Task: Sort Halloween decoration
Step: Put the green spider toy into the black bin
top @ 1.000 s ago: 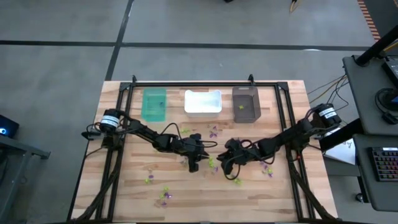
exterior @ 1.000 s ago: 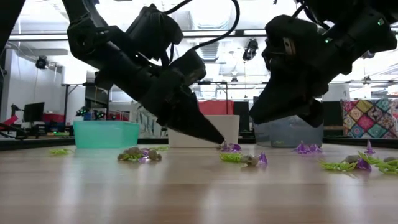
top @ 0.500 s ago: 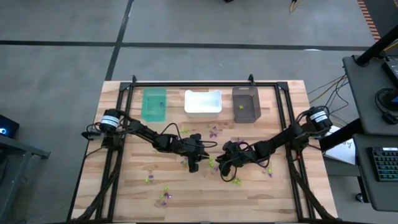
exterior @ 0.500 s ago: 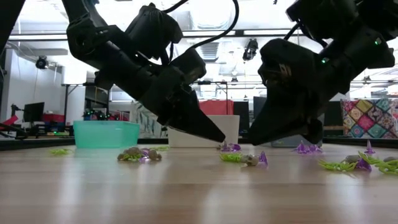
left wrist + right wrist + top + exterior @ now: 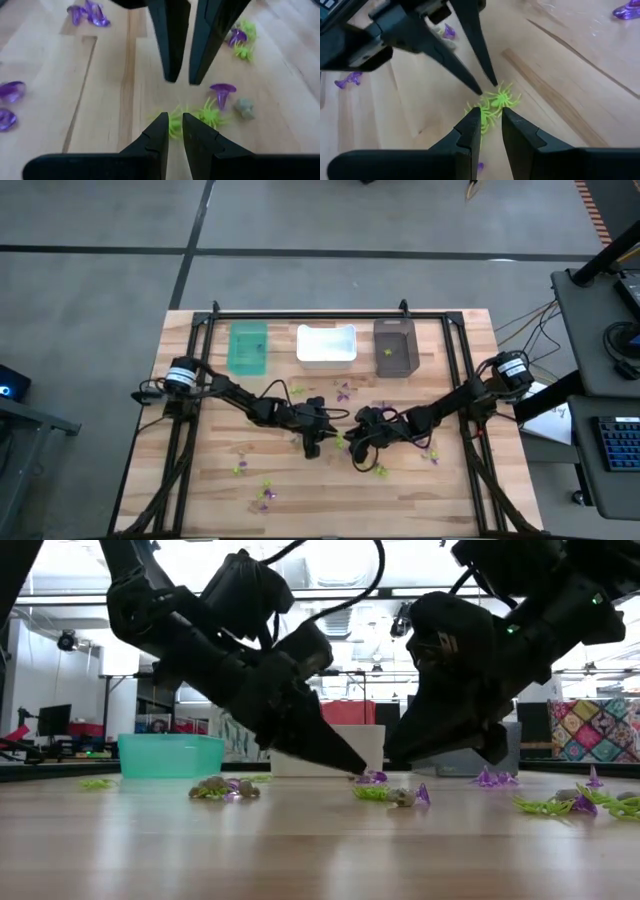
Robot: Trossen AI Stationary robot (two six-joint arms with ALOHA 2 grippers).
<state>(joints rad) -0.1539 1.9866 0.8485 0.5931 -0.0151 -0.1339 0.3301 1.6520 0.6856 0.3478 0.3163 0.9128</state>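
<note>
Lime-green plastic spider trinkets [image 5: 492, 104] sit mid-desk, both our grippers nosed onto them, probably to tease apart the tangle; left gripper [image 5: 172, 131] and right gripper [image 5: 490, 121] jaws slightly parted, grasping nothing yet.

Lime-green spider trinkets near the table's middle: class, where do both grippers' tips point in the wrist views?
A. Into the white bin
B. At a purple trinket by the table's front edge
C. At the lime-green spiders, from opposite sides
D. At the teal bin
C. In both wrist views the left gripper and right gripper face each other across the lime-green spiders on the table, jaws slightly apart.
</note>
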